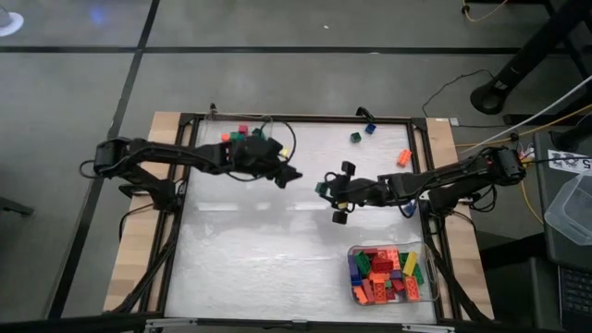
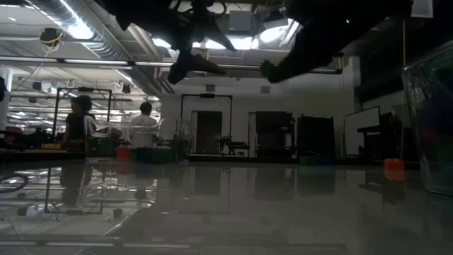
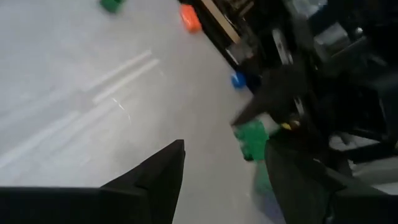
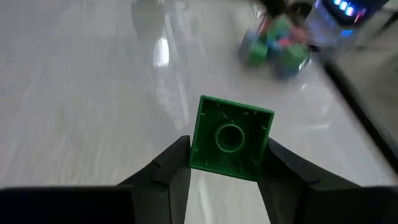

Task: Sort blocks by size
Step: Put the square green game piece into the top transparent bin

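Observation:
A square green block [image 4: 230,138] hangs above the middle of the white table, with my right gripper [image 4: 227,152] shut on it; in the high view block [image 1: 321,188] and gripper [image 1: 327,189] are just right of centre. My left gripper [image 1: 289,173] hovers open a little to their left with nothing between its fingers; its wrist view looks across at the green block [image 3: 252,140]. A clear tray [image 1: 427,298] of several mixed blocks stands at the near right. A small pile of blocks [image 1: 242,135] lies at the far left. My right gripper pinches the green block by two opposite sides [image 4: 198,149] between its two fingers. The fingers slant down from the table's right side. The block is lifted clear of the table, and its hollow underside faces the wrist camera.
Loose blocks lie at the far right: a green one [image 1: 355,137], a blue one [image 1: 370,129], an orange one [image 1: 404,157], and a blue one [image 1: 408,210] by the right arm. A black frame [image 1: 305,117] edges the table. People stand in the room beyond [image 2: 145,124].

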You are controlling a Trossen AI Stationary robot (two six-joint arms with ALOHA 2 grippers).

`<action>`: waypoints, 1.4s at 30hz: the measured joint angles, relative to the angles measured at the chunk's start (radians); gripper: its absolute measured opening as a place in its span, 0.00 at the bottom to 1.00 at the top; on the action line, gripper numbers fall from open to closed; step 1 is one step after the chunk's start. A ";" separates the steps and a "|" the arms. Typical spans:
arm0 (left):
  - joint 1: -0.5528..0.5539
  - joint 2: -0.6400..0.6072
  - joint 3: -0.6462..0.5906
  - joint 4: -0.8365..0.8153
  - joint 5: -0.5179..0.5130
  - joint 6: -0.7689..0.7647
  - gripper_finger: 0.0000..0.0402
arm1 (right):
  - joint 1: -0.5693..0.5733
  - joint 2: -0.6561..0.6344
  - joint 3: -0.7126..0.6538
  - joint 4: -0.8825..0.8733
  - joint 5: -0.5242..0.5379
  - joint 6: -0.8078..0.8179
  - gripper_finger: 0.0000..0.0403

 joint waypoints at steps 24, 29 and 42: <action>-0.141 0.162 -0.001 0.247 -0.145 -0.197 0.52 | 0.000 0.062 0.002 0.157 0.031 -0.107 0.39; -0.142 0.219 0.000 0.330 -0.144 -0.213 0.52 | 0.000 0.072 0.002 0.169 0.032 -0.108 0.39; -0.139 0.248 0.000 0.353 -0.145 -0.213 0.41 | 0.000 0.073 0.000 0.175 0.030 -0.108 0.39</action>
